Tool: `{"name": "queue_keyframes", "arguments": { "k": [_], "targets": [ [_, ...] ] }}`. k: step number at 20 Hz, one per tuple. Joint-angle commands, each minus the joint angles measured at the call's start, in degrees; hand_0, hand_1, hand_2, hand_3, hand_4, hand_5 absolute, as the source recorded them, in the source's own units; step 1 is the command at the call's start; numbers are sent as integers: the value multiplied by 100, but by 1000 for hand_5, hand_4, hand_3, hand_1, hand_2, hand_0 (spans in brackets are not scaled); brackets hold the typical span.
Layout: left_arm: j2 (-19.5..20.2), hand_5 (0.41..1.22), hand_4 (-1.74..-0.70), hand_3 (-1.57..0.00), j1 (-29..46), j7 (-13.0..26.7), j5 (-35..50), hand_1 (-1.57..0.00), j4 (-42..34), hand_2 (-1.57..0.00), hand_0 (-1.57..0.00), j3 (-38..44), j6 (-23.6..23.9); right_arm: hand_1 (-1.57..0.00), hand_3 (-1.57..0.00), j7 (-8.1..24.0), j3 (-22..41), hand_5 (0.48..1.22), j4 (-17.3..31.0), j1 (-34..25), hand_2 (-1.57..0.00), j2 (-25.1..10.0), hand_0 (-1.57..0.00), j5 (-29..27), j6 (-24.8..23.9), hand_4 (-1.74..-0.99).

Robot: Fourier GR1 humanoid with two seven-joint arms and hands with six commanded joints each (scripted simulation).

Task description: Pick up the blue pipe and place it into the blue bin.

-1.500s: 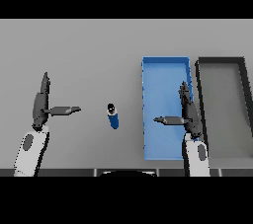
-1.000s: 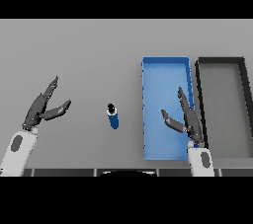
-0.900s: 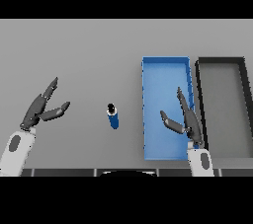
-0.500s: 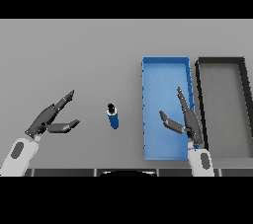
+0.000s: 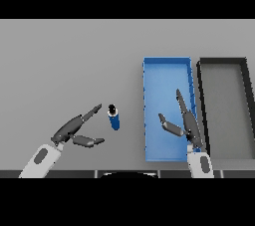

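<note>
The short blue cylindrical pipe (image 5: 114, 117) with a dark open end lies on the grey tabletop (image 5: 69, 65), left of the rectangular blue bin (image 5: 167, 70) and apart from it. The left hand (image 5: 74, 130) is just beside the pipe, fingers and thumb spread, not touching it. The right hand (image 5: 185, 123) hovers over the bin, fingers straight. A dark grey rectangular bin (image 5: 225, 62) adjoins the blue one.

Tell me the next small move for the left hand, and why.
Probably ease the left hand a little further right, then close it round the blue pipe. Its fingers are open and just short of the pipe, which stands untouched on the table, left of the blue bin.
</note>
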Motion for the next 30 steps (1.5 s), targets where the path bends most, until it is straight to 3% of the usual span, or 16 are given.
{"name": "queue_keyframes", "arguments": {
  "k": [1, 5, 12, 16, 18, 19, 20, 22, 24, 27, 30],
  "targets": [
    [-118, 463, -1189, 1, -87, 89, -10, 1, 78, 1, 1, -40, 14, 1, 1, -8, -26, 621, 30, -15, 1, 2, 1, -27, 1, -1228],
    [-644, 467, -1195, 1, -395, 268, -90, 1, 551, 1, 1, -209, 28, 1, 1, -82, -54, 621, -73, 130, 1, -51, 1, -73, 39, -1229],
    [-1290, 462, -1131, 1, -919, 90, -493, 1, 1420, 1, 1, -449, 58, 1, 1, -97, -91, 605, 43, 108, 1, -41, 1, -4, -40, -1201],
    [-1679, 533, -1215, 1, -1081, -149, -233, 1, 1788, -1, 1, -367, -62, 1, 1, -71, -145, 606, 12, 134, 1, -69, 1, -128, 25, -1206],
    [-1769, 585, -1267, -43, -1103, -266, -111, -40, 1802, -110, 1, -288, -48, 1, 1, -58, -136, 603, -41, 137, 1, -92, 1, -52, -20, -1196],
    [-1826, 617, -1292, -115, -1111, -245, -105, -141, 1817, -224, -34, -295, -21, 1, 1, -40, -108, 605, -27, 114, 1, -67, 1, -49, -10, -1196],
    [-1885, 651, -1317, -215, -1108, -189, -138, -265, 1823, -357, -100, -311, 50, 1, 1, -31, -112, 605, -66, 139, 1, -61, 1, -96, 16, -1198],
    [-2023, 856, -1416, -703, -1015, -178, 15, -677, 1807, -733, -504, -276, 73, 1, 1, -47, -101, 604, -9, 133, 1, -29, 1, -77, -2, -1196],
    [-2007, 988, -1526, -1009, -1028, -126, -127, -999, 1818, -1035, -888, -359, 50, 1, 1, -2, -147, 604, 58, 62, 1, -60, 1, -121, 21, -1195],
    [-2038, 1101, -1626, -1225, -943, -487, -262, -1278, 1795, -1296, -1221, -534, 119, 1, 1, -75, -137, 603, 20, 137, 1, -83, 1, -105, 33, -1195],
    [-2113, 1160, -1680, -1351, -1049, -627, -300, -1421, 1889, -1430, -1392, -518, 228, 1, 1, -137, -121, 602, 44, 104, 1, -67, 1, -129, 64, -1192]
  ]
}}
